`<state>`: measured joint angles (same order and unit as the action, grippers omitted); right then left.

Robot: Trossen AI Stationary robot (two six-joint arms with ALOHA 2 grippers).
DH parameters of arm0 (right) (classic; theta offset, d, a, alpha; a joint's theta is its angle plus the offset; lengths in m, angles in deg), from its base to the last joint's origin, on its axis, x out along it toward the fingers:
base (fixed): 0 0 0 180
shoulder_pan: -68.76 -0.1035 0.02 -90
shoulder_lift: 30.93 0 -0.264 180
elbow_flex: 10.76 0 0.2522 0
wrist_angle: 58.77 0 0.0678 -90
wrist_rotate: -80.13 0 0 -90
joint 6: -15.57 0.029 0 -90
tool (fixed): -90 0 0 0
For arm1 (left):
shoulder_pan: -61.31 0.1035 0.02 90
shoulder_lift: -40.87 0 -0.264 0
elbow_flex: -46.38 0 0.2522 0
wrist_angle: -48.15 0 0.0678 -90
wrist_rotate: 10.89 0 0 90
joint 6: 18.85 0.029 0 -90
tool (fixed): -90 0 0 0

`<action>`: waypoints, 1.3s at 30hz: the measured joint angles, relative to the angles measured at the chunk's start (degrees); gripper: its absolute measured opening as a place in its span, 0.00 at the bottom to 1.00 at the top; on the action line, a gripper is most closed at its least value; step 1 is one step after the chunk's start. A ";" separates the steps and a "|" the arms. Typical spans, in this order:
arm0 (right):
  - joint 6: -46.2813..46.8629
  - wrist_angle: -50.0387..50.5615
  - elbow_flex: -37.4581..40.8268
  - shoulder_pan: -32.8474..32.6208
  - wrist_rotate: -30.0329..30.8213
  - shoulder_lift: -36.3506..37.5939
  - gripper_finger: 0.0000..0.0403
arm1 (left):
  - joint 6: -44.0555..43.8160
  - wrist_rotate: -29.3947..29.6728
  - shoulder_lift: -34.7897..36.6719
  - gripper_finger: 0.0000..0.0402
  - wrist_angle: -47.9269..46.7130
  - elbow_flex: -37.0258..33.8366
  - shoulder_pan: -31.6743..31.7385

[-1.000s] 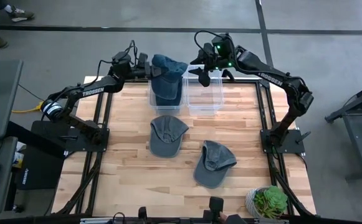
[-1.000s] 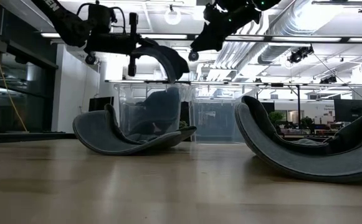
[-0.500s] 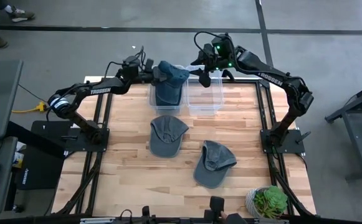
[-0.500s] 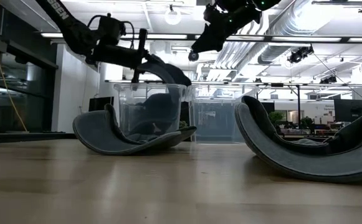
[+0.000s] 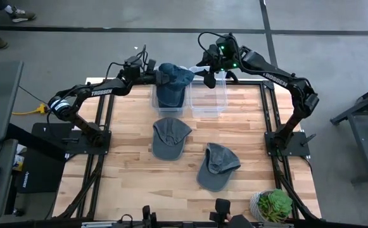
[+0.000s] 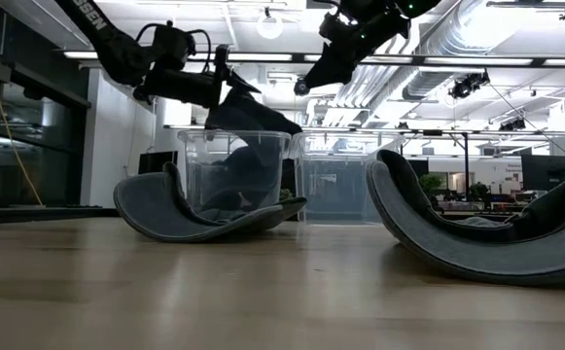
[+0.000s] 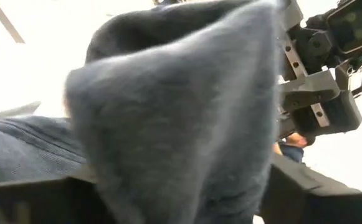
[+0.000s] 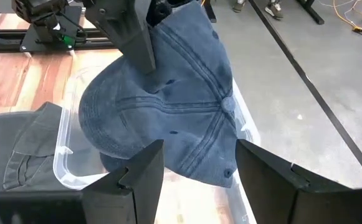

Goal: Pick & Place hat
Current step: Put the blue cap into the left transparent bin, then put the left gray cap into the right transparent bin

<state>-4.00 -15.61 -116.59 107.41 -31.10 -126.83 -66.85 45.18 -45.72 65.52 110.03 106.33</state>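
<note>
High view, going from the near edge of the wooden table (image 5: 139, 183) to the far edge: a small green plant (image 5: 273, 205) sits at about five o'clock, right at the near corner. A little farther in, a grey hat (image 5: 216, 165) lies flat, and beside it, closer to the middle, lies a second grey hat (image 5: 168, 137). The two hats are near each other but do not touch. Past them, toward twelve o'clock, two clear plastic bins stand side by side at the far edge. The right bin (image 5: 208, 99) has nothing showing inside it. The left bin (image 5: 169, 100) has a blue hat (image 5: 173, 75) sitting on top of it, over its far rim, with more dark blue cloth down inside the bin. The left gripper (image 5: 160, 76) comes in from about ten o'clock and is right at the blue hat. In the right wrist view one dark finger (image 8: 131, 31) of that gripper lies across the top of the hat, and the fingers are opening to let go of the hat. The right gripper (image 5: 208, 71) hangs above the far edge between the two bins, at about twelve o'clock, just beside the blue hat. Its two fingers are spread apart and hold nothing. In the low view both arms hang above the bins, and the two grey hats curl up off the table.
</note>
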 joint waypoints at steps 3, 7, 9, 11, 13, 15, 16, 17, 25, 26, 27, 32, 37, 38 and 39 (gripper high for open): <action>-0.19 0.18 0.00 0.00 -0.09 0.00 0.48 | 1.23 -0.61 0.44 0.73 -0.13 0.00 1.13; -0.42 0.38 0.00 0.00 -0.09 0.00 0.48 | 1.30 -3.52 1.01 0.83 0.18 0.00 2.94; -0.42 0.38 0.00 -0.02 -0.03 0.00 0.48 | 1.30 -4.87 0.92 0.85 -0.14 -0.02 3.85; -0.42 0.36 0.00 -0.02 0.00 0.00 0.48 | 1.30 -5.51 0.92 0.85 0.01 -0.02 4.60; -0.42 0.36 0.00 -0.02 0.06 0.00 0.48 | 1.56 -6.07 0.92 0.85 -0.02 -0.02 5.45; -0.42 0.36 0.00 -0.02 0.32 0.00 0.48 | 1.71 -6.47 0.92 0.85 0.00 -0.02 6.33; -0.44 0.37 0.00 -0.02 0.67 0.00 0.48 | 1.71 -6.48 0.92 0.85 0.00 -0.02 6.81; -0.45 0.36 0.00 -0.02 1.07 0.00 0.48 | 1.71 -6.47 0.92 0.85 -0.02 -0.02 7.23; -0.59 0.53 0.00 -0.02 1.22 0.00 0.48 | 2.19 -7.38 0.92 0.85 0.50 0.67 11.64; -0.59 0.68 0.00 -0.02 1.20 0.00 0.48 | 2.29 -8.20 0.92 0.85 0.34 1.35 12.05; -0.59 0.86 0.00 -0.02 1.20 0.00 0.48 | 2.32 -9.57 0.91 0.84 0.35 2.16 12.37; -0.43 3.05 0.00 -0.02 1.18 0.00 0.48 | 2.87 -15.48 0.92 0.75 -2.02 7.18 12.33; -0.39 7.27 0.00 -0.02 1.17 0.00 0.48 | 2.83 -21.31 0.92 0.62 -8.15 11.73 12.30; -0.39 8.08 0.00 -0.02 1.15 0.00 0.48 | 2.78 -21.96 0.92 0.60 -9.48 12.21 12.09; -0.43 8.72 0.00 -0.02 1.16 0.00 0.48 | 2.78 -22.46 0.92 0.58 -10.84 12.69 11.68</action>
<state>-4.43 -6.89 -116.59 107.39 -29.94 -126.83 -64.06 22.72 -44.80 54.68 122.72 118.01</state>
